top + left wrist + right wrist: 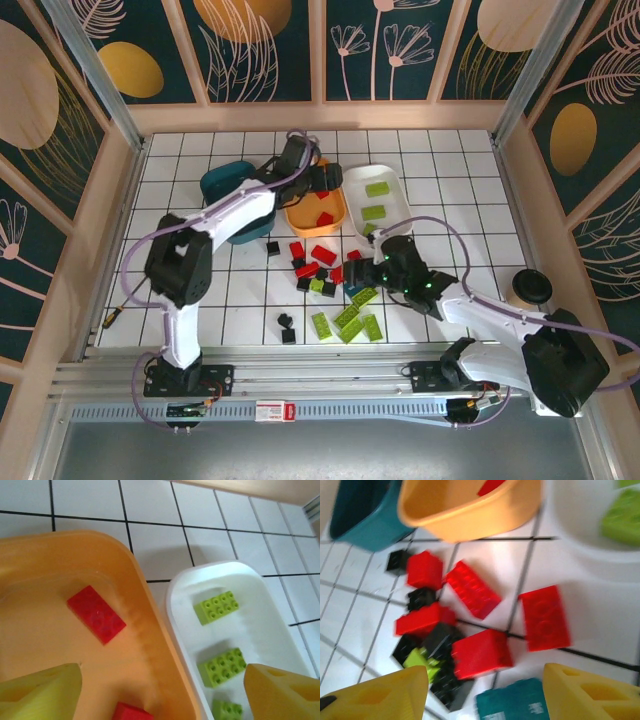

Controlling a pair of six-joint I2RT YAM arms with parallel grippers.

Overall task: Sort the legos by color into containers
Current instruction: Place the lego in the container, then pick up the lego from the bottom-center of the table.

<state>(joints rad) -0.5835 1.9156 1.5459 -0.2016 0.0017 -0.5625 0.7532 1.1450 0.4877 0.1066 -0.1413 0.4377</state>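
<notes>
Overhead: the left gripper [316, 182] is hovering above the orange tub [338, 212]. The right gripper [364, 272] is hanging over the loose legos [318, 256].

Left wrist: its fingers [40, 692] are standing spread, released. Red bricks [96, 614] are lying in the orange tub [150, 630], green bricks [216, 607] in the white tub [260, 610].

Right wrist: the fingers [380, 695] are standing apart, with a teal brick [512, 702] lying between them.

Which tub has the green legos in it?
The white tub, rightmost of the three, holds the lime green legos. The orange tub beside it holds red legos.
</notes>
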